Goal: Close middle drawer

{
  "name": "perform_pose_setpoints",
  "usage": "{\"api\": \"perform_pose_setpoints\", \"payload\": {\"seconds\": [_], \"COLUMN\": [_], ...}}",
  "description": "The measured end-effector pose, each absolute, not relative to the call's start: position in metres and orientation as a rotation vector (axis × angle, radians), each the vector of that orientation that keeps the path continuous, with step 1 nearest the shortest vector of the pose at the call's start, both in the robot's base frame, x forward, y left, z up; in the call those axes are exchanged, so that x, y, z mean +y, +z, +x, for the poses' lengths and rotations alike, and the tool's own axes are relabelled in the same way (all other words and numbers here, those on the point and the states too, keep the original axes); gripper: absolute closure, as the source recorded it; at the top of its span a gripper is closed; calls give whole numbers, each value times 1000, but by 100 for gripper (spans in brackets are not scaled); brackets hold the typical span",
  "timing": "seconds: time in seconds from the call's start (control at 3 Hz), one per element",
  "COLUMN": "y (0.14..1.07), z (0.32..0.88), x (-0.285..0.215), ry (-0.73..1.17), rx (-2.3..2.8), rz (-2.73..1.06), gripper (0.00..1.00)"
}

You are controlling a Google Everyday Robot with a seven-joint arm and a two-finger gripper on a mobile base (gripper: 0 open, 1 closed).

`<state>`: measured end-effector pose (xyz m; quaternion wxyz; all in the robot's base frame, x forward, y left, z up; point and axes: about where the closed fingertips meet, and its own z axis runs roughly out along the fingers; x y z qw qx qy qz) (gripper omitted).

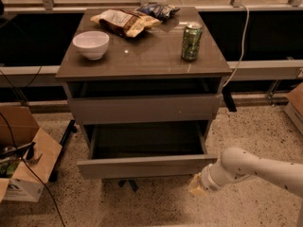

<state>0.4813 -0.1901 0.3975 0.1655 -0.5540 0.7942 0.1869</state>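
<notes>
The middle drawer [142,167] is the low, wide drawer with a slim plain front. It stands pulled out of the grey-brown cabinet, its dark interior [147,138] showing behind the front panel. My gripper [198,186] is at the end of the white arm [255,169]. It sits just below and outside the right end of the drawer front, close to the corner. Above the open drawer is the drawer with the taller front and a tiny white speck [142,109].
On the cabinet top [142,60] stand a white bowl [91,44], a green can [191,41] and snack bags [124,21]. An open cardboard box [23,164] with cables is on the floor at left, and another box [296,105] is at right. A white cable [244,37] hangs behind.
</notes>
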Motion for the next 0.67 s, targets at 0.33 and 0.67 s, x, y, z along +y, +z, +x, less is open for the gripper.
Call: {"api": "perform_pose_setpoints", "payload": {"seconds": [0.33, 0.67], "y": [397, 403], "z": [481, 504], "x": [-190, -180], "ry": [532, 502], "rx": [2262, 2203], "rz": [-1578, -1506], "gripper": [100, 100]}}
